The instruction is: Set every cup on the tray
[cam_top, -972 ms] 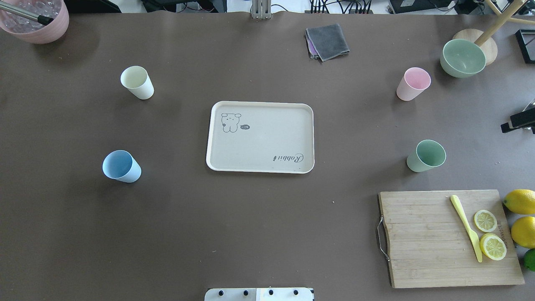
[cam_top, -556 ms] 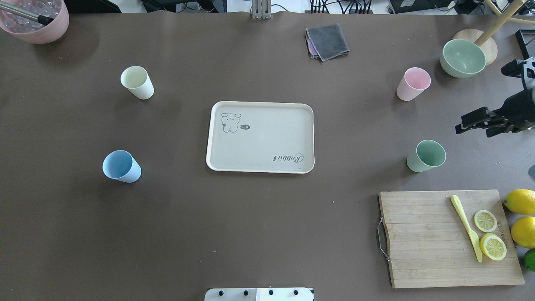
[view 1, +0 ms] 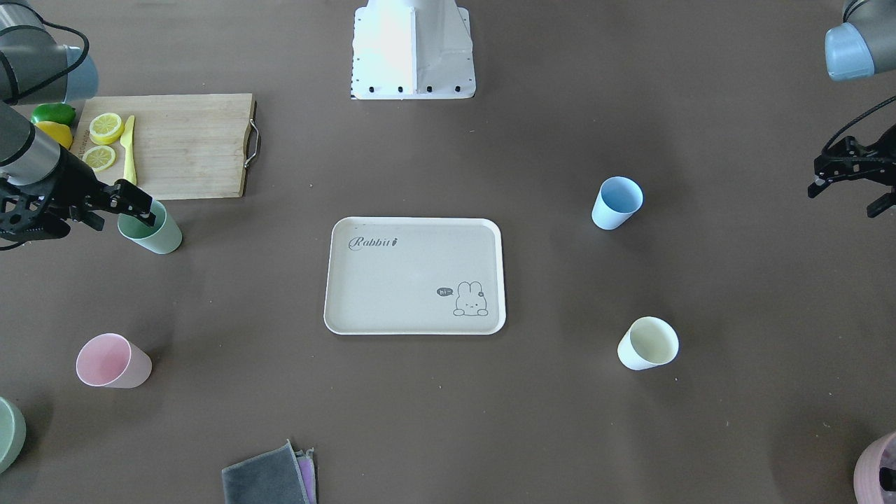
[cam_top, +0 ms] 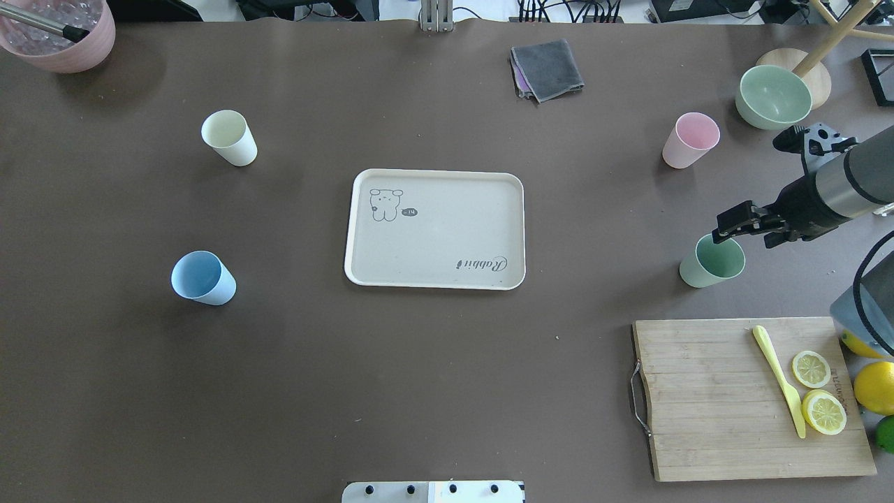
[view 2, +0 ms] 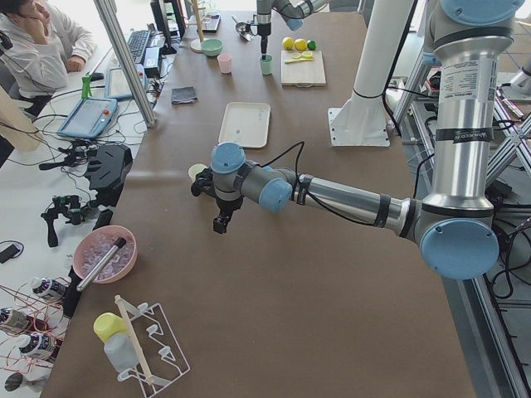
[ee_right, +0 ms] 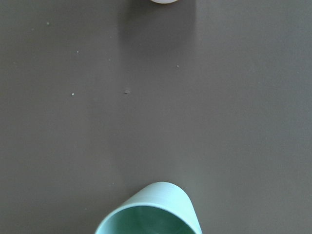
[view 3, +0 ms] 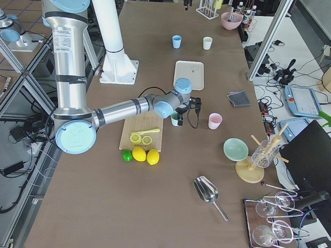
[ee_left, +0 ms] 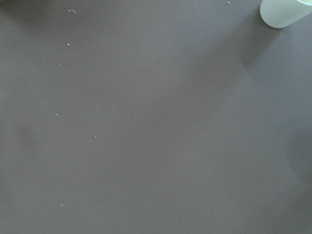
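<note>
**Inspector:** Start at the near side. What do you record?

**Onlooker:** At the near right of the table [cam_top: 419,391] there is a bamboo cutting board [cam_top: 712,398]. It carries a yellow knife [cam_top: 779,381] and two lemon slices [cam_top: 811,369]. Whole lemons [cam_top: 874,388] sit just beside its right edge.

**Inspector:** And the cups?

**Onlooker:** There are four, all upright on the table and all off the tray. The blue cup [cam_top: 202,278] is on the left and the green cup [cam_top: 711,261] on the right, both about level with the tray's near edge.

**Inspector:** What is the tool doing at the green cup?

**Onlooker:** The right gripper [cam_top: 747,236] is over that cup's far rim with its jaws parted, and it has hold of nothing. One finger [cam_top: 733,223] lies across the mouth. I cannot tell whether it touches the rim.

**Inspector:** Where is the tray?

**Onlooker:** The tray [cam_top: 447,237] lies flat in the middle of the table. It sits between the left pair of cups and the right pair, well apart from each.

**Inspector:** And the other tool?

**Onlooker:** The left gripper [view 1: 843,199] is out past the left-hand cups, above the table. Its jaws are parted and it holds nothing.

**Inspector:** What is further back?

**Onlooker:** The cream cup [cam_top: 229,137] is far left and the pink cup [cam_top: 690,140] far right, both just beyond the tray's far edge. Behind the pink cup is a green bowl [cam_top: 774,96]. A grey cloth [cam_top: 547,68] lies at the far middle, and a pink bowl [cam_top: 59,35] is in the far left corner.
</note>
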